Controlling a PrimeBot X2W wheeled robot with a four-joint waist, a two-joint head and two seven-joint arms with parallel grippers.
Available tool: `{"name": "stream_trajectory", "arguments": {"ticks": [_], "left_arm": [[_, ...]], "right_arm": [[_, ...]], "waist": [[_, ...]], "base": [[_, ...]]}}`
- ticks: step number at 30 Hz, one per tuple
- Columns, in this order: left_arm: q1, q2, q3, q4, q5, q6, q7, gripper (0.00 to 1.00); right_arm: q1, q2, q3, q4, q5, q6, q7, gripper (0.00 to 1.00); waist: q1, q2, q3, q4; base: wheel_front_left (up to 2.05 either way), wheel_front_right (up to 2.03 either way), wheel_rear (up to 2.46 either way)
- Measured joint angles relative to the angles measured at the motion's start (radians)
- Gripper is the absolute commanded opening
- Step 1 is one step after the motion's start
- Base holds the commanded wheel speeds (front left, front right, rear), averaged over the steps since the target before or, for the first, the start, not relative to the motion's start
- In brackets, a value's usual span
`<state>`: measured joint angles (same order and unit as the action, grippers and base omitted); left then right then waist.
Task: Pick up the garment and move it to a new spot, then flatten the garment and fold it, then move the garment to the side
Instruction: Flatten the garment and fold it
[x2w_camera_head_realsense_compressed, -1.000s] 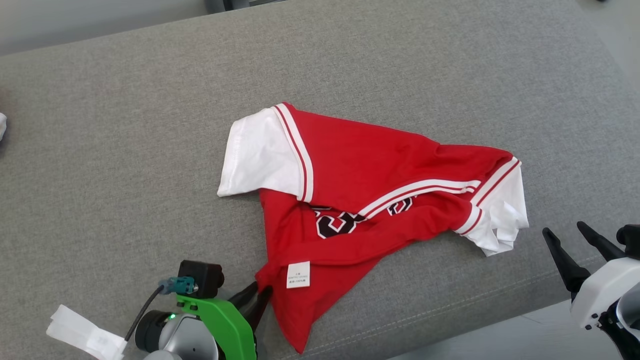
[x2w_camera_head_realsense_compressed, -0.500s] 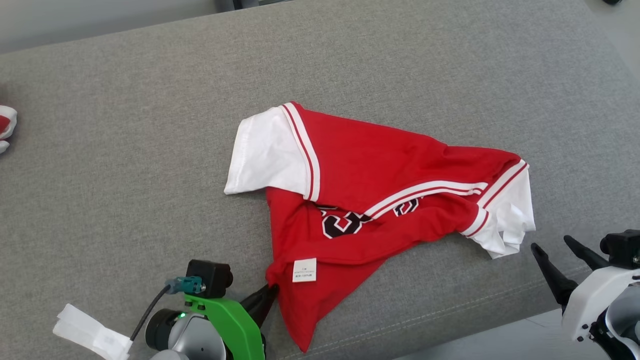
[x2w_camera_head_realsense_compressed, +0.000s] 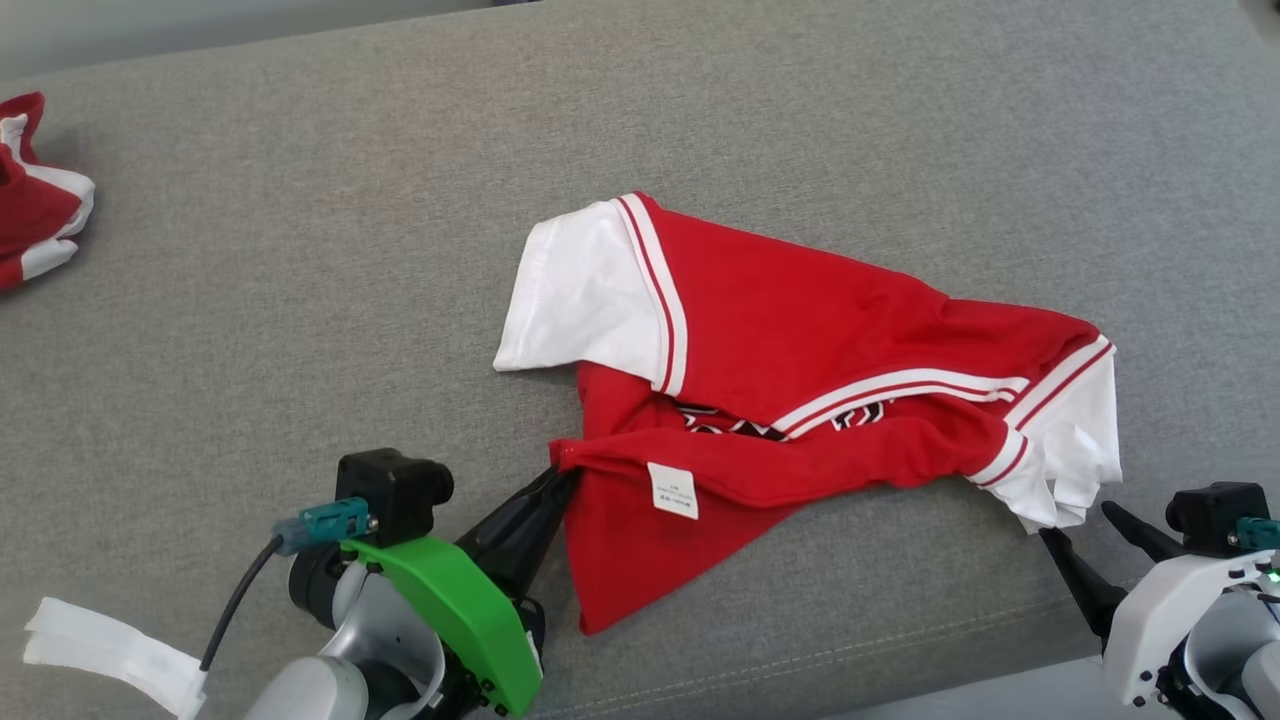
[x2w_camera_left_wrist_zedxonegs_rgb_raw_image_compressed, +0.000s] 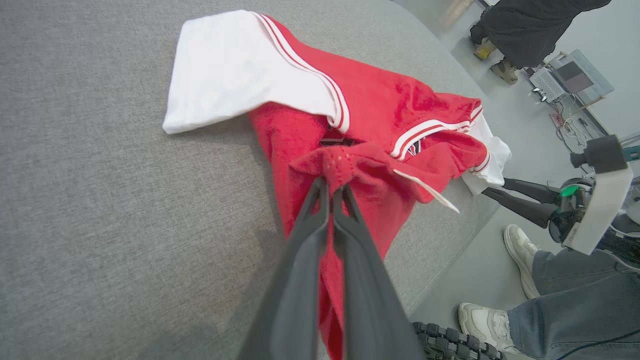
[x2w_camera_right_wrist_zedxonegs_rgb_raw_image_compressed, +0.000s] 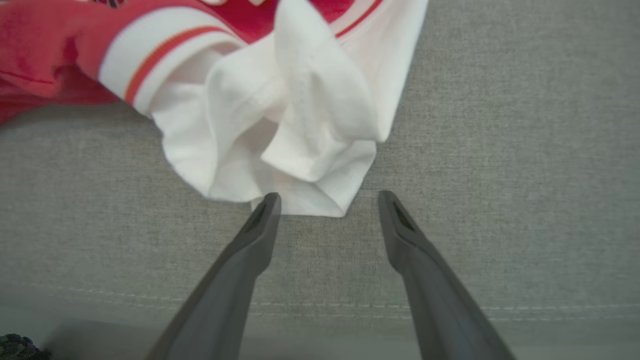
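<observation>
While my left claw (x2w_camera_head_realsense_compressed: 560, 478) is pinched tight on a bunched red edge of the crumpled red-and-white cotton jersey (x2w_camera_head_realsense_compressed: 800, 320), which spreads rightward from it across the grey woven cushion (x2w_camera_head_realsense_compressed: 300, 300), my right claw (x2w_camera_right_wrist_zedxonegs_rgb_raw_image_compressed: 327, 197) gapes wide and empty, with its tips just short of the jersey's white sleeve (x2w_camera_right_wrist_zedxonegs_rgb_raw_image_compressed: 300, 125).
</observation>
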<state>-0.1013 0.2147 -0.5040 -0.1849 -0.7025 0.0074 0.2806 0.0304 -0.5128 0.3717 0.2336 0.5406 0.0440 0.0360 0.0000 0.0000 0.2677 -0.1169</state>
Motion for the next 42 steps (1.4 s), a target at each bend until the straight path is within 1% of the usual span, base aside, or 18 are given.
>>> {"name": "stream_trajectory", "arguments": {"ticks": [3,5,8,9,10,13,19,24,29,34,37,42], "left_arm": [[0.000,0.000,0.001,-0.034,-0.011,-0.002,0.000,0.00],[0.000,0.003,0.002,-0.067,-0.021,-0.008,0.001,0.00],[0.009,0.021,0.025,-0.130,-0.028,-0.006,0.005,0.00],[0.014,0.026,0.036,-0.143,-0.030,-0.001,0.005,0.00],[0.030,0.035,0.068,-0.165,-0.035,0.019,0.003,0.00],[0.048,0.055,0.103,-0.190,-0.035,0.037,0.003,0.00],[0.075,0.067,0.132,-0.234,-0.052,0.048,0.006,0.00],[0.101,0.084,0.151,-0.266,-0.069,0.059,0.015,0.00],[0.116,0.090,0.162,-0.286,-0.079,0.065,0.024,0.00],[0.136,0.100,0.186,-0.305,-0.085,0.074,0.027,0.00],[0.148,0.108,0.190,-0.307,-0.085,0.077,0.032,0.00],[0.148,0.111,0.189,-0.320,-0.090,0.080,0.044,0.00]], "right_arm": [[0.000,0.002,0.004,0.007,-0.004,0.000,0.000,1.00],[-0.002,0.003,0.013,0.015,-0.006,0.008,0.000,1.00],[-0.004,0.007,0.017,0.024,-0.010,0.008,0.000,1.00],[-0.005,0.007,0.016,0.028,-0.011,0.008,0.000,1.00],[-0.012,0.007,0.017,0.034,-0.013,0.008,0.000,1.00],[-0.022,0.008,0.012,0.043,-0.013,0.008,-0.008,1.00],[-0.041,0.010,-0.005,0.056,-0.013,0.007,-0.019,1.00],[-0.041,0.008,-0.008,0.060,-0.013,0.007,-0.027,1.00],[-0.035,0.003,-0.003,0.062,-0.013,0.007,-0.027,1.00],[-0.021,-0.019,-0.006,0.062,-0.016,0.007,-0.029,1.00],[-0.022,-0.026,-0.022,0.064,-0.020,-0.002,-0.044,1.00],[-0.022,-0.026,-0.034,0.063,-0.020,-0.003,-0.054,1.00]], "waist": [[0.0000,0.0000,0.001,0.011],[0.0000,0.0000,0.003,0.021],[0.0000,0.0000,0.007,0.035],[0.0000,0.0000,0.008,0.038],[0.0000,0.0000,0.009,0.043],[0.0000,0.0000,0.009,0.048],[0.0000,0.0000,0.010,0.051],[0.0000,0.0000,0.013,0.047],[0.0000,0.0000,0.017,0.039],[0.0000,0.0000,0.018,0.027],[0.0000,0.0000,0.017,0.014],[0.0000,0.0000,0.013,0.000]], "base": [[0.00,0.00,0.00],[0.00,0.00,0.00],[0.00,0.00,0.00],[0.00,0.00,0.00],[0.00,0.00,0.00],[0.00,0.00,0.00],[0.00,0.00,0.00],[0.00,0.00,0.00],[0.00,0.00,0.00],[0.00,0.00,0.00],[0.00,0.00,0.00],[0.00,0.00,0.00]]}}
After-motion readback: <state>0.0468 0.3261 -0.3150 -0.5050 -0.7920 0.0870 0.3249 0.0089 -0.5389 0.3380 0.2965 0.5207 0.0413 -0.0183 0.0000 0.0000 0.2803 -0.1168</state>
